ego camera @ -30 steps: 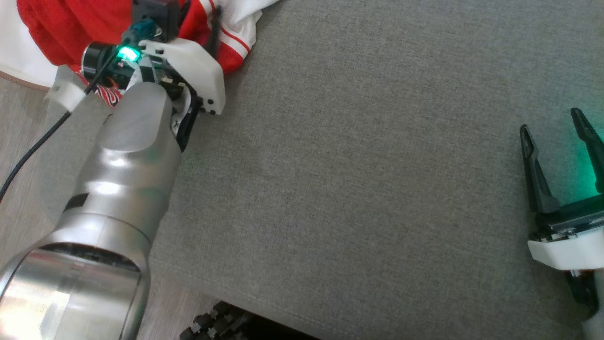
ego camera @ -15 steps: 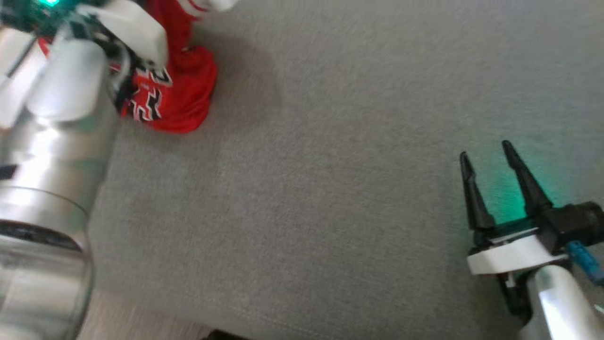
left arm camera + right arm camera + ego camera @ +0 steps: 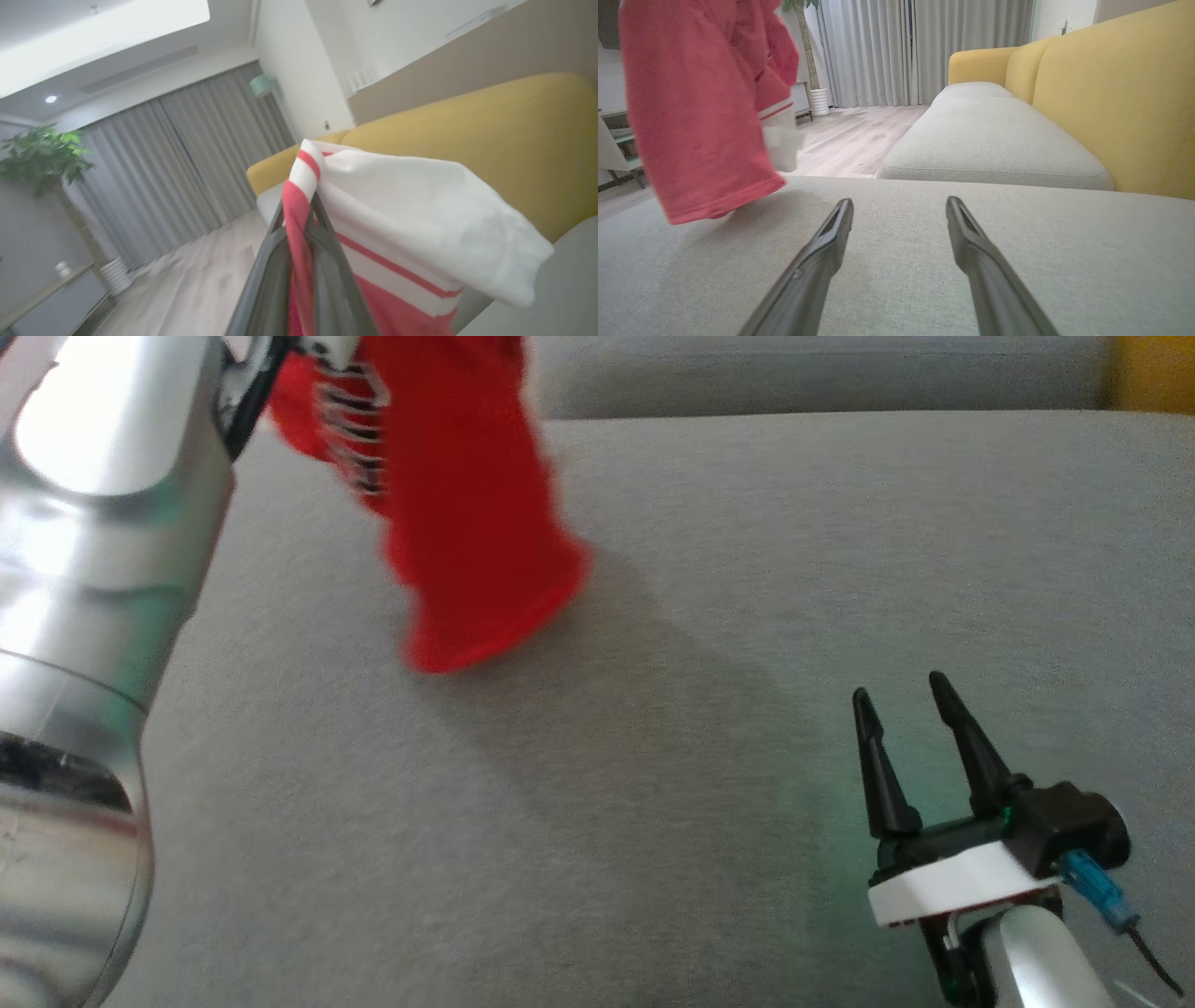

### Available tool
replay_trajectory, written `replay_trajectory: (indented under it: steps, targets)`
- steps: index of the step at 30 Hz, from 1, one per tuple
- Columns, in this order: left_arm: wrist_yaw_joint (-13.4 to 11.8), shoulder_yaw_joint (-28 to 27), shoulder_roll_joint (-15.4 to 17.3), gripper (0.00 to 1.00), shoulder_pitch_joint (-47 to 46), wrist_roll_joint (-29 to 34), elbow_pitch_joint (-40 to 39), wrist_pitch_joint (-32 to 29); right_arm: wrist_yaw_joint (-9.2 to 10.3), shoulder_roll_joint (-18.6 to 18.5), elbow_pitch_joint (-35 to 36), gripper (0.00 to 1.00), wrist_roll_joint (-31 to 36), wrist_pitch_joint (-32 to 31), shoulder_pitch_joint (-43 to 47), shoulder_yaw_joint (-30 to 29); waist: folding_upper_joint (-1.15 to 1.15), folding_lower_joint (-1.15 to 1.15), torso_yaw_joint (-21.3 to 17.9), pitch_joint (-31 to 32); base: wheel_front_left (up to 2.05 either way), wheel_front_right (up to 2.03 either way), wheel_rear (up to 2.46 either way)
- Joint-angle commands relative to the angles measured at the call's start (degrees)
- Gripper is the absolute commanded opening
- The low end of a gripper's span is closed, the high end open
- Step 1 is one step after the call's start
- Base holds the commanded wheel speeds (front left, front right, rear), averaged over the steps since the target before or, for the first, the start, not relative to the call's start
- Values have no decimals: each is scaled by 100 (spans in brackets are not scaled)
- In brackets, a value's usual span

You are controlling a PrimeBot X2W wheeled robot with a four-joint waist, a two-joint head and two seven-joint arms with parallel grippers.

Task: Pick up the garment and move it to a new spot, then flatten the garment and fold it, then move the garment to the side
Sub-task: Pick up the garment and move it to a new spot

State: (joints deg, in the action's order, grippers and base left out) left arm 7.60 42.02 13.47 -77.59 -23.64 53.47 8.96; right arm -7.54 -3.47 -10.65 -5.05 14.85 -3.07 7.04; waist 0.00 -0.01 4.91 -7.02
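While the left gripper [image 3: 299,217] clamps the garment [image 3: 467,523], it hangs over the cushion's [image 3: 747,616] far left. Right gripper [image 3: 899,691] gapes wide, empty, near right. Pickup done; set-down, flattening, folding and side move not yet done.

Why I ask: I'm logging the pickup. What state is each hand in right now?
Left hand: closed, holding the red and white garment.
Right hand: open, holding nothing.
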Motion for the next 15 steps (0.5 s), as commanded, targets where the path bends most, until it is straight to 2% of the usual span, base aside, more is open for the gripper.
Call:
replay_trajectory:
  steps: [1,8,15]
  targets:
    - [-11,-95,197,0,-375,-67,-205,-6,5,47,164,100,-36,15,-70,151,0,1,-674,440,0,0,0]
    - [-11,115,-31,0,5,-599,-729,-59,5,57,216,100,-362,15,-54,224,0,1,-1481,432,0,0,0]
    - [-106,258,-458,0,1228,-905,-795,168,5,58,262,100,-551,15,-116,214,0,1,-1904,22,0,0,0]
